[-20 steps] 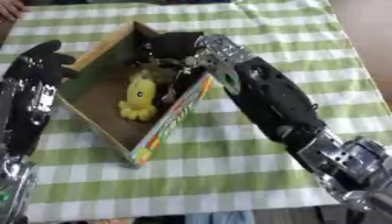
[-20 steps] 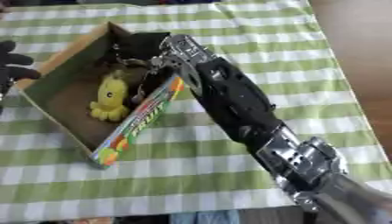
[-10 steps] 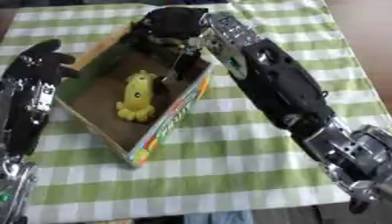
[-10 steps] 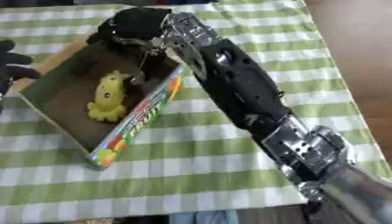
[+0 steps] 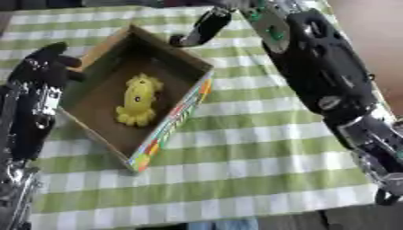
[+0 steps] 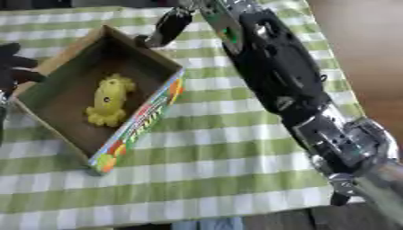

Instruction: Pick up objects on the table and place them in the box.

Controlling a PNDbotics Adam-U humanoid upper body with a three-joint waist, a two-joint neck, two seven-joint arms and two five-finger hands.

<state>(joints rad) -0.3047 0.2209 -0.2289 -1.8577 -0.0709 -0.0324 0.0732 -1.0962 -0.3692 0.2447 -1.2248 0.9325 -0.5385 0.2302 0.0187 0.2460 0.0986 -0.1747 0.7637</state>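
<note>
Right hand (image 5: 203,29) hangs over the far corner of the box (image 5: 178,117), a dark finger pointing down toward the rim; most of it is cut off by the picture's top edge, so I cannot tell whether its fingers are apart or together. Left hand (image 5: 43,69) hovers by the box's left wall, fingers apart, with nothing seen in them. Inside the box, a yellow toy (image 5: 138,100) lies on the floor. Under the box is a surface (image 5: 260,148) covered in green-and-white check.
</note>
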